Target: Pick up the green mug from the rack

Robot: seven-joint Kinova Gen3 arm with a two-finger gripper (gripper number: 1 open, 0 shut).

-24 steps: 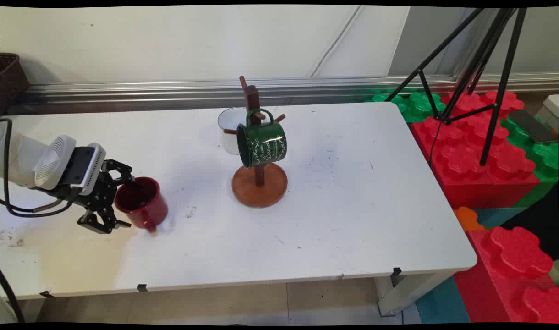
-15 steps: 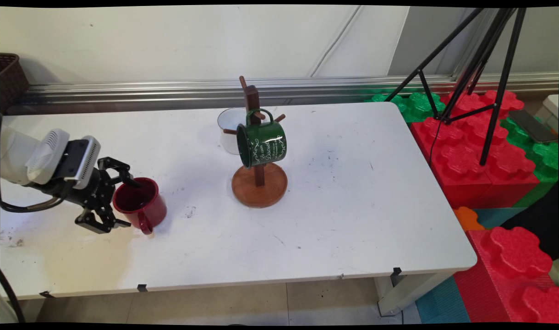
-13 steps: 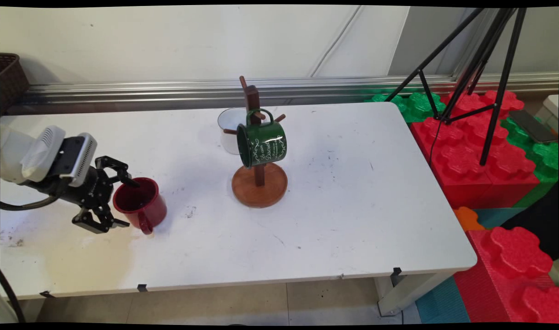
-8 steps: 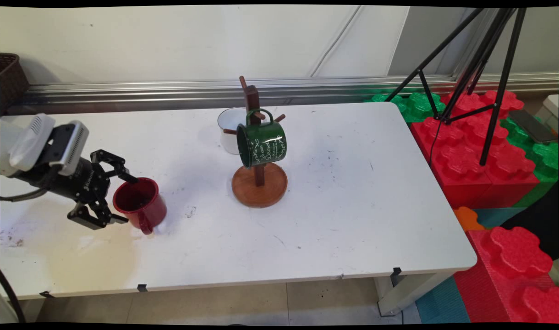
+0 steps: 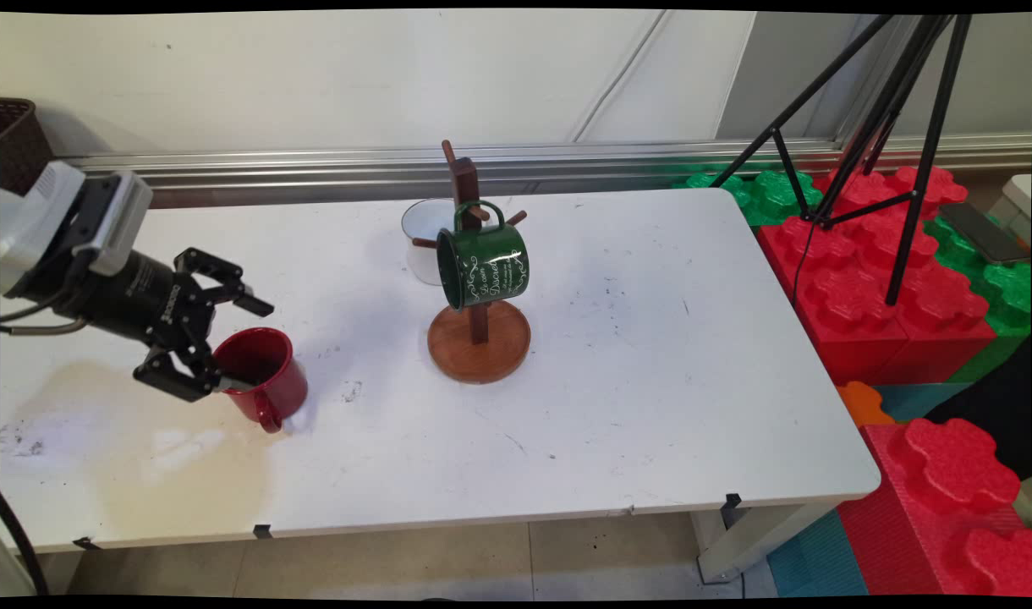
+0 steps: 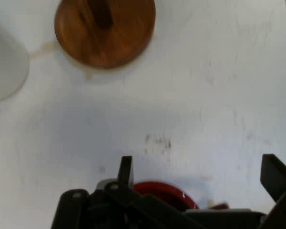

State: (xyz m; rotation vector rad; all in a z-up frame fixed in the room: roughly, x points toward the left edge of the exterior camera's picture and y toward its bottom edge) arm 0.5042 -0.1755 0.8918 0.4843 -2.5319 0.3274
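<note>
A red mug [image 5: 271,379] stands upright on the white table [image 5: 634,397], its handle toward the near edge. My gripper [image 5: 245,347] hovers at the mug's left rim, open, with nothing between its fingers. The hand view shows the mug's rim [image 6: 164,191] low down, between the spread fingers [image 6: 126,169] of the gripper [image 6: 200,174]. To the right stands a wooden mug tree [image 5: 479,338] with a green mug [image 5: 484,266] hanging on a peg. Its round base [image 6: 105,28] also appears in the hand view.
A white mug [image 5: 421,241] stands behind the mug tree, and shows as a white mug [image 6: 5,62] at the hand view's left. Red and green foam blocks [image 5: 897,296] and a black tripod [image 5: 897,144] stand beside the table's right edge. A dark basket [image 5: 17,144] sits at the far left.
The hand has risen and drawn back up-left from the red mug, fingers staying apart. The mug, blurred in the oldest frame, now stands still in the same spot.
</note>
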